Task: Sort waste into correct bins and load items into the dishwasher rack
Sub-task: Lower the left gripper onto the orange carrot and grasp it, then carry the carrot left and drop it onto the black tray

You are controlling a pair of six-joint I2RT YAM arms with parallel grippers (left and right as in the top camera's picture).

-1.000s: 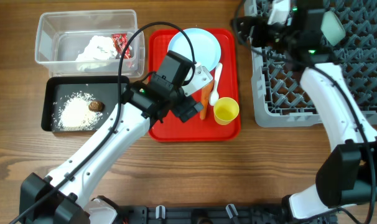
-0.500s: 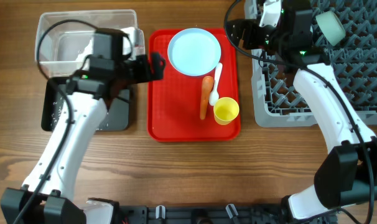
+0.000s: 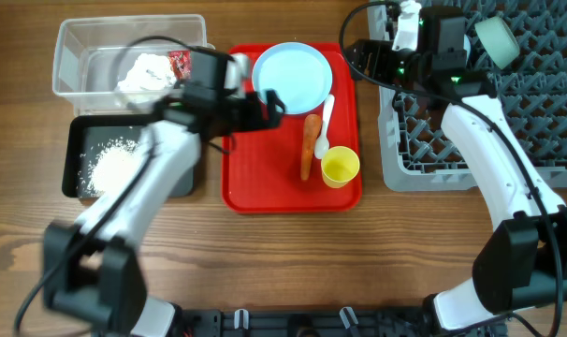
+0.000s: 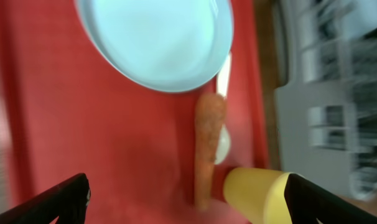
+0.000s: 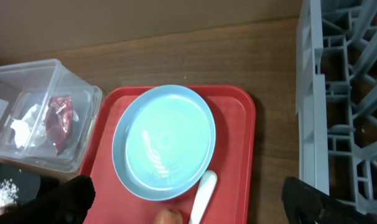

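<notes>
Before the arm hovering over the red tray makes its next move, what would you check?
1. Left jaws open and empty: ok.
2. Carrot lying uncovered on the red tray: ok.
3. Room around the carrot: ok. The white spoon and yellow cup are on one side only.
4. Black bin with the rice has space: cannot tell. The left arm hides part of it.
5. Right jaws open and empty: ok.
6. Right arm clear of the left arm: ok.
</notes>
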